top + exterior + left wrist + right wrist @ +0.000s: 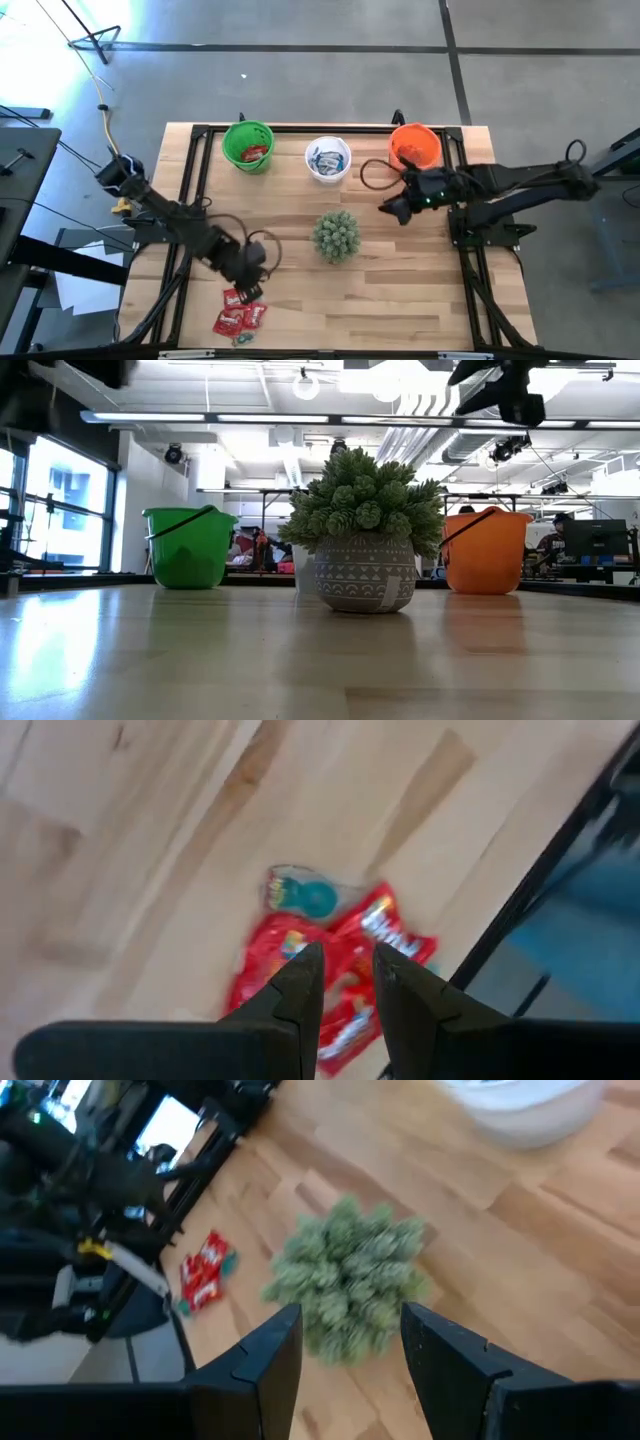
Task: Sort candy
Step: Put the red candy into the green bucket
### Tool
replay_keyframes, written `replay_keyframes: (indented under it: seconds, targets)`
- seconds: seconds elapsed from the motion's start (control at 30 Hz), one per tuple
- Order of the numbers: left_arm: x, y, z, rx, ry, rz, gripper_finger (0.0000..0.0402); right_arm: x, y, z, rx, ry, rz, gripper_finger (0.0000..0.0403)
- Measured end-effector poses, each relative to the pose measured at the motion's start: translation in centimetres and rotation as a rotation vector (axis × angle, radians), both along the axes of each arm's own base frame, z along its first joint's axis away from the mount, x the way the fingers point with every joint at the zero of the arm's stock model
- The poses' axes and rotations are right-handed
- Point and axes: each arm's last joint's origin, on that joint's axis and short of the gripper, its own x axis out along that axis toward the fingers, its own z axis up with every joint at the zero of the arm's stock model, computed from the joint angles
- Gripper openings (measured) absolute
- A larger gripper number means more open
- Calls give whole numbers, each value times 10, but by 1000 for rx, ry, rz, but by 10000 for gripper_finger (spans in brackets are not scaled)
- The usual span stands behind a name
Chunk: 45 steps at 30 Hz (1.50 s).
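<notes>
Table (420, 300) front edge: candy (240, 315) | left gripper (347, 970) above, parted | right gripper (350, 1330) parted

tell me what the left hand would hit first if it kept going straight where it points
Probably the red candy: the left hand, fingers slightly apart and empty, aims right at that pile on the table. How far above it the hand hangs is unclear.

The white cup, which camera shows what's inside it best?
The high view: it looks straight down into the white cup, showing blue-and-white candy inside. The low view hides nearly all of it behind the potted plant. The right wrist view catches only its rim; the left wrist view misses it.
</notes>
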Motion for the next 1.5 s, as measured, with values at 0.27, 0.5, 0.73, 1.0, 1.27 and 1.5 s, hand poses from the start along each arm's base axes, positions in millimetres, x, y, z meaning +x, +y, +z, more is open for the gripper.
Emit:
replay_keyframes:
  seconds: [0.27,0.5,0.73,1.0,1.27,1.5]
  targets:
    - [-22,-37,-9,6,24,247,76,-4,25,0,-54,-9,72,165]
    - [-24,-67,-36,86,-3,-239,76,-6,32,0,-55,-7,106,165]
    - [-18,-78,-77,131,110,-449,76,-7,38,0,-19,-8,107,165]
    - [-12,-84,-110,244,174,-517,76,-7,37,0,-20,-13,67,165]
    - [-13,-85,-111,272,156,-482,76,-7,37,0,-23,-14,62,165]
    - [-7,-89,-71,252,-3,-445,76,-7,36,0,-35,-16,47,165]
